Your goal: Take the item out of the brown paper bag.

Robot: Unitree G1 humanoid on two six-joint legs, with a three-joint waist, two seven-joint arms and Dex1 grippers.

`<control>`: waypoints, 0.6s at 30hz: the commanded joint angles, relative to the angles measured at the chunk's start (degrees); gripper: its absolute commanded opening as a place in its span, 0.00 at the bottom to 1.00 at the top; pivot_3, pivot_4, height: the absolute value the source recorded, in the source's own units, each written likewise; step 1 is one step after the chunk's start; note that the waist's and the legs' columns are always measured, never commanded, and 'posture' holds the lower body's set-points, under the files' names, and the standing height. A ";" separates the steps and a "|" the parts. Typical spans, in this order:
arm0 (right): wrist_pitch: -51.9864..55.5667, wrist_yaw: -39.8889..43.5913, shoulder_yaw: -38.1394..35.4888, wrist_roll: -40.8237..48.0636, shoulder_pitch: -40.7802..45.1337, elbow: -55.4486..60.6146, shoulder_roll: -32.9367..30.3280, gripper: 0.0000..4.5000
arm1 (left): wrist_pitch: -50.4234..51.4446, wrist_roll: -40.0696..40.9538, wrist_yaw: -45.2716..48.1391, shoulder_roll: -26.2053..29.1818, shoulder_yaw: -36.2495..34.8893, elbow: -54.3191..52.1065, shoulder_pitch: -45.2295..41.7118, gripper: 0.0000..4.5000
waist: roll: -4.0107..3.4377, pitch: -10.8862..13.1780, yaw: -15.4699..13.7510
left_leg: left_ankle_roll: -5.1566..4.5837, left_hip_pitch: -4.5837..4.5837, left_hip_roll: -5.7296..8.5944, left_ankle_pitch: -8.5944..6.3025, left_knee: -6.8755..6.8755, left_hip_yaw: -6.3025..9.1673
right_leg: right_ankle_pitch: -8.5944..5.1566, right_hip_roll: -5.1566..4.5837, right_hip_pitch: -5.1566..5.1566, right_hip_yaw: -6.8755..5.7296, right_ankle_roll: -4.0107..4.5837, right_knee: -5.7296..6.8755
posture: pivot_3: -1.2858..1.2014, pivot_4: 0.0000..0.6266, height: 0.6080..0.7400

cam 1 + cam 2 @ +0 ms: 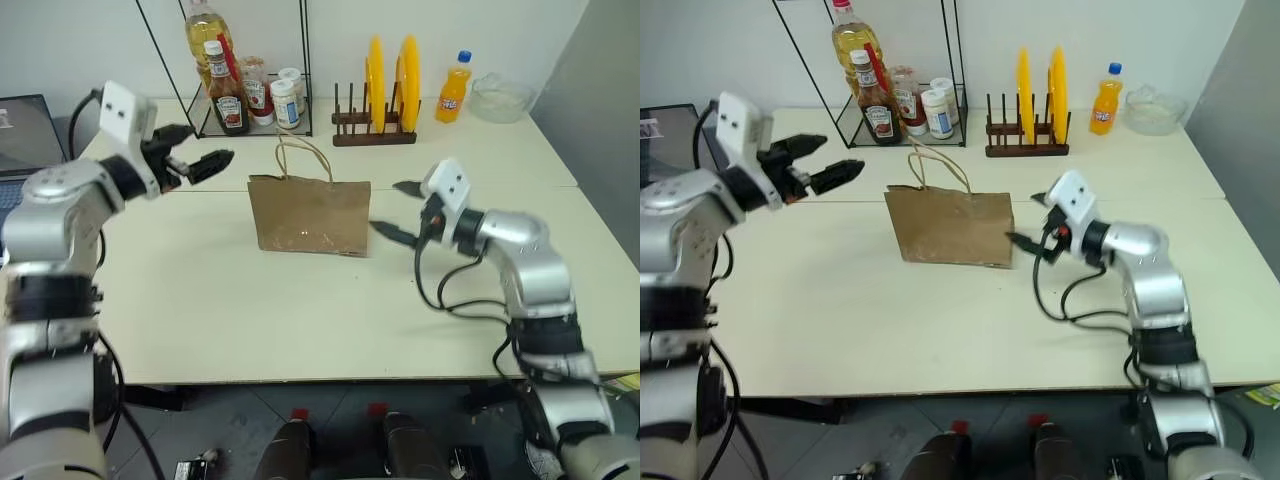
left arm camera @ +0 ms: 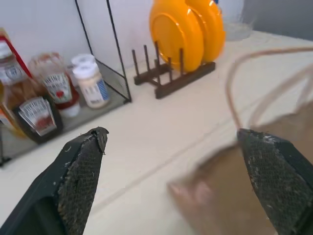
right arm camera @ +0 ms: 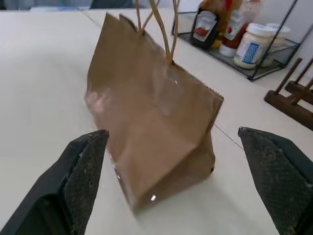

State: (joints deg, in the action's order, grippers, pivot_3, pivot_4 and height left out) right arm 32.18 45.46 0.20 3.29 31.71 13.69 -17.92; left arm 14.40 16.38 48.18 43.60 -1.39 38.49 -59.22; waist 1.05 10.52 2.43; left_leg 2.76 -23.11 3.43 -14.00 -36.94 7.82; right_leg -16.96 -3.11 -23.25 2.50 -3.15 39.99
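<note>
The brown paper bag (image 1: 310,215) stands upright in the middle of the table (image 1: 200,300), its tan cord handles (image 1: 300,150) rising above its mouth. The item is hidden; nothing of it shows above the bag's rim. My left gripper (image 1: 208,145) hangs open above the table, to the left of the bag and slightly behind it, roughly level with the handles. My right gripper (image 1: 388,207) is open close to the bag's right end, pointing at it without touching. In the right wrist view the bag (image 3: 151,117) sits between and beyond the wide-spread fingers (image 3: 83,171).
At the back left a wire rack (image 1: 250,100) holds a ketchup bottle, an oil bottle and jars. A wooden rack with yellow plates (image 1: 385,85), an orange drink bottle (image 1: 453,88) and a glass bowl (image 1: 500,97) line the back. A laptop (image 1: 25,130) sits far left.
</note>
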 commanded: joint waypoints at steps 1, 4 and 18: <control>1.52 -7.66 0.06 -0.37 -3.73 9.09 2.19 0.99 | -13.99 -9.89 -2.14 -3.66 4.58 18.55 -10.38 1.00 | 0.03 -0.02 -0.23 | 0.00 0.00 0.02 0.00 -0.01 -0.01 | 0.01 0.00 0.00 0.01 -0.02 -0.01 | 0.52 0.24 1.00; 1.49 -10.63 1.23 -0.59 -5.87 11.63 2.16 0.99 | -19.28 -15.77 -6.20 -7.16 7.13 29.35 -16.21 1.00 | 0.05 -0.01 -0.31 | -0.02 -0.03 0.06 -0.01 0.00 -0.02 | 0.01 -0.02 -0.01 0.01 -0.03 -0.01 | 0.52 0.24 1.00; -1.46 -13.12 -0.21 2.47 -10.00 11.91 -2.98 0.99 | -18.20 -24.68 33.78 -7.77 11.71 35.76 -20.89 1.00 | 0.07 0.00 1.37 | -0.07 -0.04 0.04 -0.03 0.05 -0.15 | 0.00 0.07 -0.03 -0.09 -0.04 0.02 | 0.52 0.24 1.00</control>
State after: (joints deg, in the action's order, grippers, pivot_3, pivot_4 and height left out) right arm 32.61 32.34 1.15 4.77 21.86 24.49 -20.28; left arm -4.34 -7.60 74.95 34.46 9.44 75.82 -79.14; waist 1.12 10.53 3.80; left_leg 2.69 -23.15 3.46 -14.03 -36.89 7.67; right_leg -16.96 -3.04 -23.27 2.40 -3.19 40.01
